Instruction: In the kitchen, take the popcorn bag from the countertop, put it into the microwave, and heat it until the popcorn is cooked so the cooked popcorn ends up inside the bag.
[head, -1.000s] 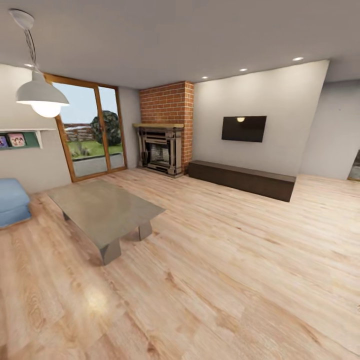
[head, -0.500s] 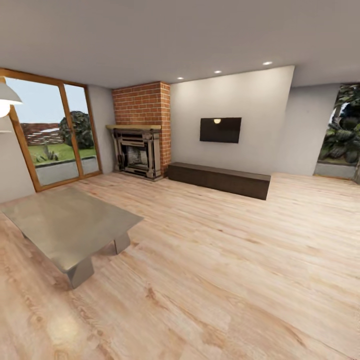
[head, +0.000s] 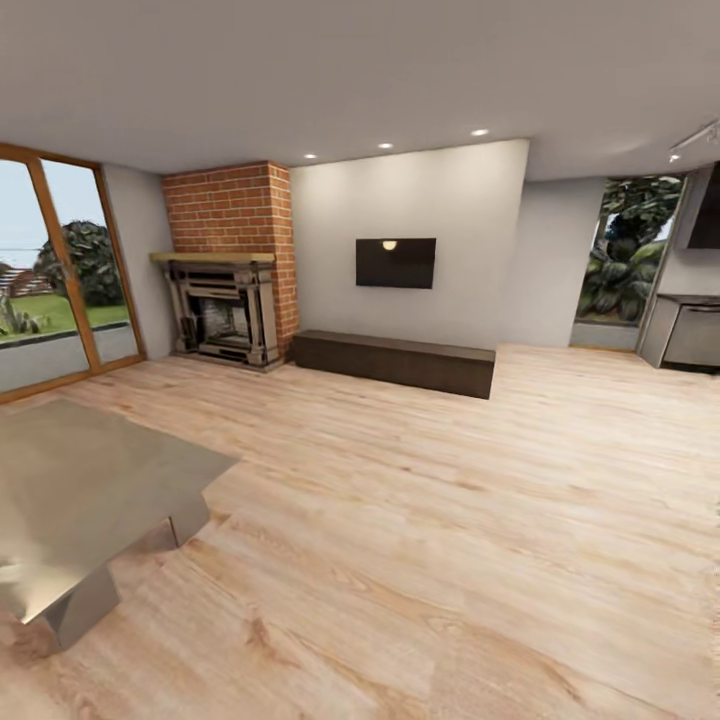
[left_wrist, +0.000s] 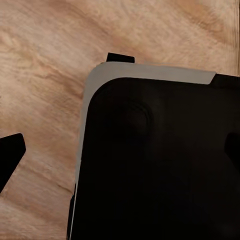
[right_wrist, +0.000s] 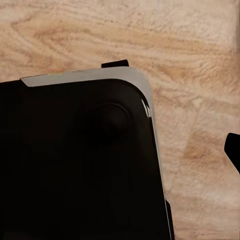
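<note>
The head view looks across a living room with a light wood plank floor (head: 420, 560). A low grey table with a reflective metal-like top (head: 80, 490) stands at the near left. On the far side are a red brick chimney breast (head: 235, 215) over a grey-beige stone fireplace (head: 222, 312), a black flat wall-mounted television (head: 396, 263) and, under it, a long low dark brown cabinet (head: 395, 362). A wood-framed glass patio door (head: 50, 270) opens onto a garden at the far left. At the far right is a window with green foliage (head: 625, 265), and beside it a grey cabinet unit with a steel front (head: 690, 330).

Each wrist view looks down on the wood floor past a black rounded robot base with a pale grey rim (left_wrist: 160, 160) (right_wrist: 75, 160). In the left wrist view the two dark fingertips of the left gripper (left_wrist: 10, 155) jut in from opposite edges; in the right wrist view a dark fingertip of the right gripper (right_wrist: 232, 150) juts in from the edge. The left jaws are spread wide; with a single tip of the right gripper showing, I cannot tell whether its jaws are spread or pressed together.

The popcorn bag and the microwave lie somewhere outside these views, so their places relative to the jaws cannot be told.
</note>
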